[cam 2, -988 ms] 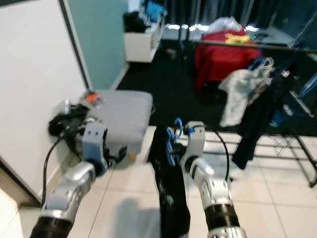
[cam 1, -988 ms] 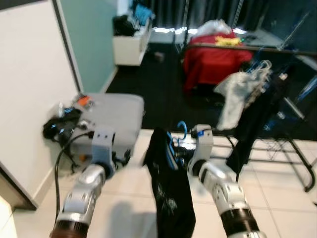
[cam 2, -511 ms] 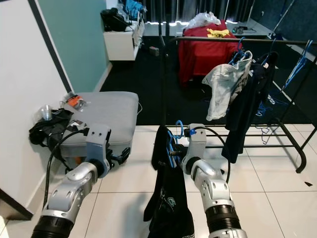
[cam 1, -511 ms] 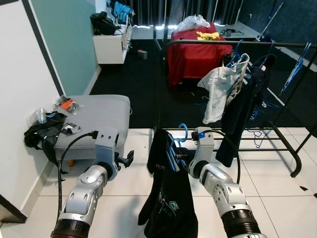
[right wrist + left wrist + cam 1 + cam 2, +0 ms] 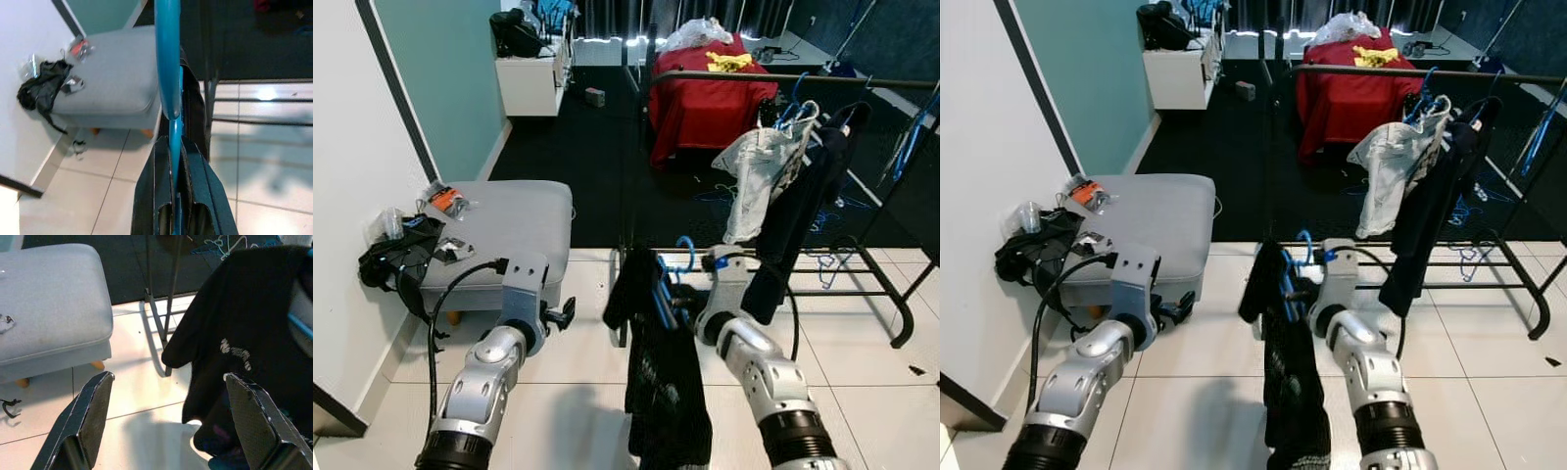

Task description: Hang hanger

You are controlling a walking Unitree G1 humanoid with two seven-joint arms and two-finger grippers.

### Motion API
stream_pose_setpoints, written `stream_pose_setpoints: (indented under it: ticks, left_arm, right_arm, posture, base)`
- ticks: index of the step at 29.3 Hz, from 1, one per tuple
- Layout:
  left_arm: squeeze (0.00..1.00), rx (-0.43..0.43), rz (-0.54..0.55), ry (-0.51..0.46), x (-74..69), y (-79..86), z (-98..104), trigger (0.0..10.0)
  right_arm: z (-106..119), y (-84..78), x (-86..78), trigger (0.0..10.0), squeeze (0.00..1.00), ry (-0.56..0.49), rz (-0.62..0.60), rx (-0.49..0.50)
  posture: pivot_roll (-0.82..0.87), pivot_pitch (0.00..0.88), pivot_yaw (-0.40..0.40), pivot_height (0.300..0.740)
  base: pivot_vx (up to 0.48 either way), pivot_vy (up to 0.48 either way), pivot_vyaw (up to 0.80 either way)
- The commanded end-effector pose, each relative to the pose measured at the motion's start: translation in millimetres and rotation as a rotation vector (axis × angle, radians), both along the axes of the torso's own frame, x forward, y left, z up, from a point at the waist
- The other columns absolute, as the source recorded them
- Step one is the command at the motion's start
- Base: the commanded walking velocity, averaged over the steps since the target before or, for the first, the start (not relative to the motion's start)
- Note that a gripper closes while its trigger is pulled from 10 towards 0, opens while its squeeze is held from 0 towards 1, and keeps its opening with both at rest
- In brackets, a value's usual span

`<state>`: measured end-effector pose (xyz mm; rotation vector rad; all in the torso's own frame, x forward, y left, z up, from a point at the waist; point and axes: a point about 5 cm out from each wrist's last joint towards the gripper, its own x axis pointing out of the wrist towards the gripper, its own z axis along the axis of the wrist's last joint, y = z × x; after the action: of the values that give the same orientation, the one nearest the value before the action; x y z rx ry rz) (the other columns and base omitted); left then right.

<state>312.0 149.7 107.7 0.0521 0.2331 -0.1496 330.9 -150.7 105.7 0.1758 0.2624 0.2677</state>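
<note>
As the view steadies and the rack [image 5: 862, 80] sits nearer than a second ago, the left gripper [image 5: 166, 416] stays open and empty beside the ottoman [image 5: 509, 220]. Right gripper [image 5: 172, 196] stays clamped on the blue hanger [image 5: 661, 294], black shirt [image 5: 661, 392] draped on it, low and short of the rail. Approach is closing; the lift to the rail remains.

The black shirt [image 5: 658, 382] is covering most of the blue hanger [image 5: 663, 299] and running off the bottom edge.
</note>
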Motion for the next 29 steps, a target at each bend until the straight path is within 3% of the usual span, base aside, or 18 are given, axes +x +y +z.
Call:
stream_pose_setpoints:
  ticks: [1, 4, 9, 23, 26, 29]
  left_arm:
    - [0.00, -0.002, 0.017, 0.012, 0.7, 3.0, -3, 10.0]
    - [0.00, -0.004, 0.023, 0.016, 0.6, 3.3, -4, 10.0]
    - [0.00, -0.029, 0.068, 0.036, 0.1, 6.7, -5, 10.0]
    - [0.00, -0.017, 0.052, 0.034, 1.7, 2.5, -4, 10.0]
    - [0.00, -0.004, 0.060, 0.039, 1.2, 7.9, -5, 10.0]
    - [0.00, 0.007, 0.098, 0.050, 2.3, 24.1, -8, 10.0]
  right_arm:
    - [8, -3.4, 3.3, 10.0, 0.00, -0.039, -0.013, -0.001]
    - [8, -4.4, 3.3, 10.0, 0.00, -0.040, -0.014, -0.003]
    - [6, -6.2, 3.0, 10.0, 0.00, -0.031, -0.012, -0.010]
    - [8, -15.9, 3.1, 10.0, 0.00, -0.032, 0.004, -0.041]
    - [19, -17.8, 6.5, 10.0, 0.00, -0.069, 0.092, -0.077]
    - [36, -17.2, -2.4, 10.0, 0.00, -0.155, 0.430, -0.235]
  posture:
    - [-0.07, 0.000, -0.020, 0.740]
    - [-0.07, 0.000, -0.026, 0.740]
    - [-0.06, 0.000, -0.026, 0.740]
    - [-0.07, 0.000, -0.016, 0.740]
    - [-0.08, 0.000, -0.010, 0.740]
    - [-0.11, 0.000, -0.002, 0.740]
  base:
    - [0.000, -0.480, 0.00]
    - [0.000, -0.480, 0.00]
    - [0.000, 0.000, 0.00]
    - [0.000, 0.000, 0.00]
    - [0.000, 0.000, 0.00]
    - [0.000, 0.000, 0.00]
